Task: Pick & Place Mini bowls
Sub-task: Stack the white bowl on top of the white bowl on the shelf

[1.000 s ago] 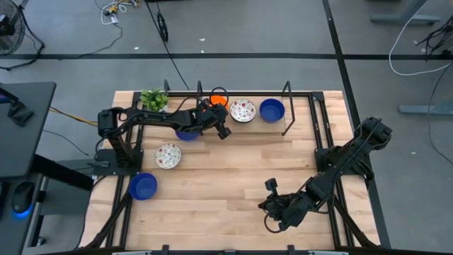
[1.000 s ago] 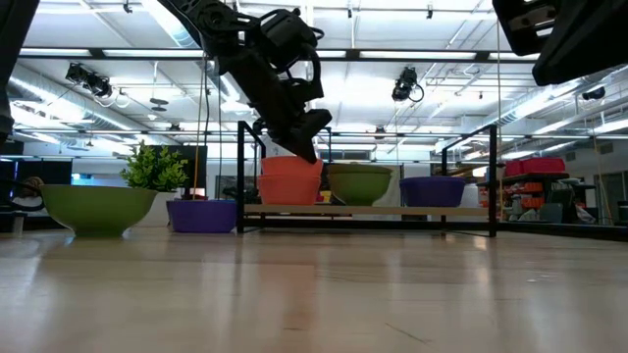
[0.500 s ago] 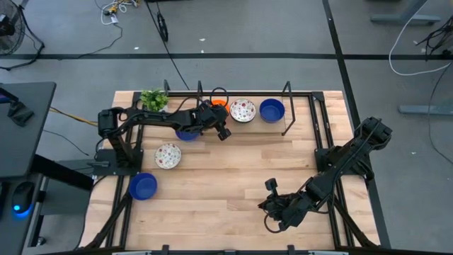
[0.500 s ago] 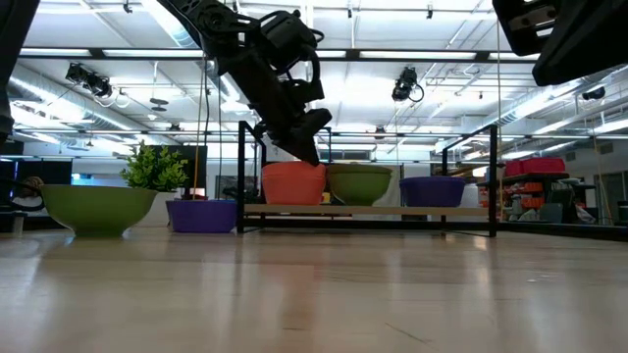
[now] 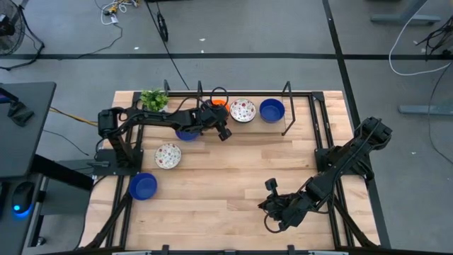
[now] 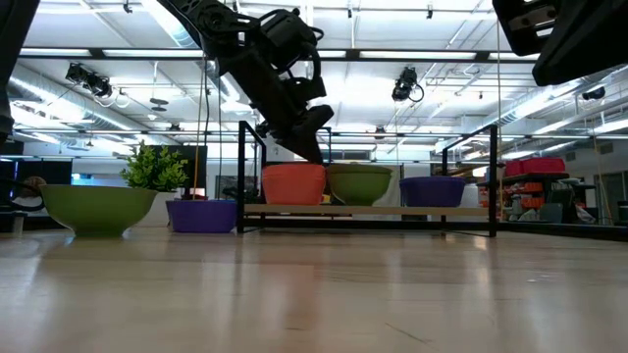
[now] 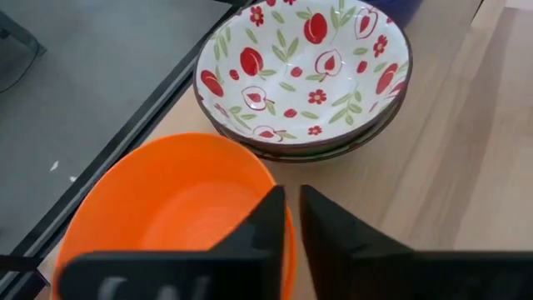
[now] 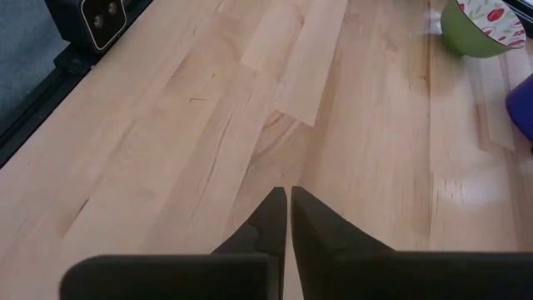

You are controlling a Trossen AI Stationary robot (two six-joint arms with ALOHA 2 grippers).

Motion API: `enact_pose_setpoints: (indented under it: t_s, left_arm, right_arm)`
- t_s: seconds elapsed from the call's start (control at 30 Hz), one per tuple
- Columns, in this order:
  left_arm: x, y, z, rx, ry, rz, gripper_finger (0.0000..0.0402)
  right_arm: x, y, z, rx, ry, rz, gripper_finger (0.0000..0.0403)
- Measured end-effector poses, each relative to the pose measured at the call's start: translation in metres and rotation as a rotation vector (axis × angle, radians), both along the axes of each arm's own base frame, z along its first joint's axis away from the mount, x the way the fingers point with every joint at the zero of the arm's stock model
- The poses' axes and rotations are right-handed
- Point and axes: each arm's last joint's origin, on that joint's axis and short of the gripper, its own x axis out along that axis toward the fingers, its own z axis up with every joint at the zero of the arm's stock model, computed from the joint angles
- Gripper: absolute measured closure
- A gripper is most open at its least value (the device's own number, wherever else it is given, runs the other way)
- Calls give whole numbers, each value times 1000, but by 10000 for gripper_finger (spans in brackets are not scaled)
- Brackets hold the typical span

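The orange mini bowl [image 5: 218,102] sits in another orange bowl on the black rack at the table's far edge. To its right on the rack are a white floral bowl [image 5: 243,110] and a blue bowl [image 5: 272,110]. My left gripper [image 7: 291,208] is shut on the orange bowl [image 6: 292,183], coming down on it from above [image 6: 312,149]. On the table lie another blue bowl [image 5: 187,134] under the left arm, a floral bowl [image 5: 168,155] and a third blue bowl [image 5: 142,185]. My right gripper [image 8: 288,200] is shut and waits low near the table's near edge [image 5: 266,209]. My left gripper pinches the orange bowl's rim [image 7: 288,250] on the side next to the floral bowl. One finger [image 7: 265,218] is inside the bowl and the other [image 7: 326,227] outside. The fingers slant down from above and from the near side. The bowl sits nested in the other orange bowl on the rack [image 6: 294,208].
A small green potted plant [image 5: 153,98] stands at the far left corner. The rack's black uprights [image 5: 287,106] rise around the shelf. Bare wood [image 5: 233,177] lies in the table's middle between the two arms.
The orange bowl has come down a little with my left gripper. It hung slightly raised over the rack shelf before; now it rests in the other orange bowl on the shelf beside the floral bowl.
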Motion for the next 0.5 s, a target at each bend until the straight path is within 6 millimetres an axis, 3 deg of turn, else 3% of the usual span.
enact_pose_setpoints:
  t_s: [0.1,0.5]
  left_arm:
    - [0,0,0,0,1,0,393]
    - [-1,-4,5,32,14,-29,395]
  right_arm:
    - [0,0,0,0,0,0,380]
    - [0,0,0,0,0,-1,380]
